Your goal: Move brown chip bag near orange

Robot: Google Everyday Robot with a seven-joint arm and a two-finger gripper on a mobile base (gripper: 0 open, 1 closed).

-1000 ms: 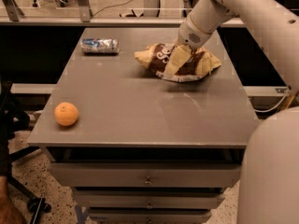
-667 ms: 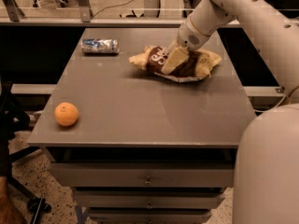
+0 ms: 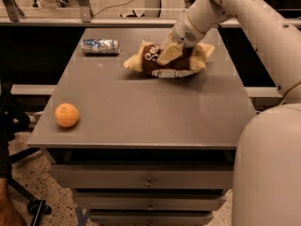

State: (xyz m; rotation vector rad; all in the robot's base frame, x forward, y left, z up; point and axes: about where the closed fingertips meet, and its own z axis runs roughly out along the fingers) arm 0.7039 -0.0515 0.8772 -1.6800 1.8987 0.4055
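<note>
The brown chip bag (image 3: 149, 56) is at the far middle-right of the grey table (image 3: 155, 112), crinkled, with a dark brown middle and pale yellow ends. My gripper (image 3: 169, 54) comes down from the upper right and is shut on the middle of the bag. The bag's middle is partly hidden behind the gripper. The orange (image 3: 67, 115) sits near the table's front left corner, far from the bag and the gripper.
A small silver-blue can (image 3: 100, 46) lies on its side at the far left of the table. Drawers (image 3: 148, 182) are below the tabletop. My white body (image 3: 268, 173) fills the lower right. A dark chair (image 3: 11, 121) stands at the left.
The gripper has moved a little to the left with the bag in it. The orange and the can have not moved.
</note>
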